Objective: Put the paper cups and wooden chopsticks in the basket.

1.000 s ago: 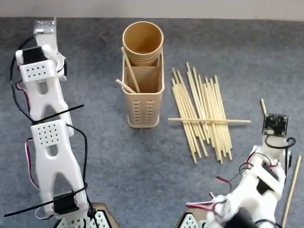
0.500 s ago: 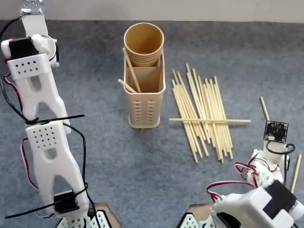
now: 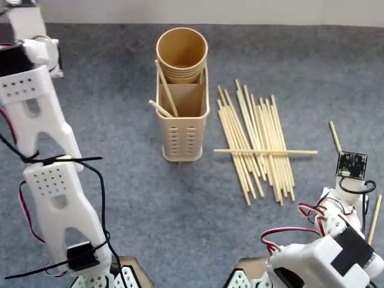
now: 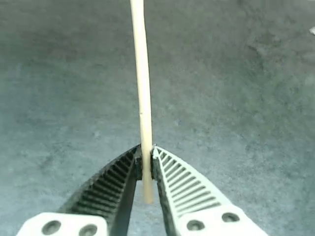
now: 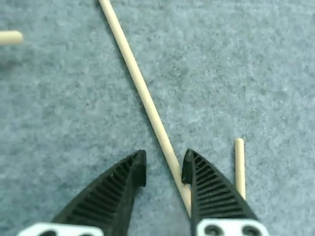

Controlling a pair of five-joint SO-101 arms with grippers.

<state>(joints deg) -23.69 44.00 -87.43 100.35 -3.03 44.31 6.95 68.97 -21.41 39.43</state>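
Tan paper cups (image 3: 181, 54) sit nested in the beige basket's (image 3: 180, 141) 12 o'clock compartment, two chopsticks (image 3: 166, 90) leaning beside them — the loose pile (image 3: 255, 141) lies at the basket's 3 o'clock, one stick (image 3: 264, 152) crossing it; a single chopstick (image 4: 142, 98) is pinched in the left gripper (image 4: 146, 156)

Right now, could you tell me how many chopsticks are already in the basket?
2. One chopstick leans in the basket's middle compartment, beside the cups; a second chopstick pokes out over the rim, away from the pile. More may be hidden inside.
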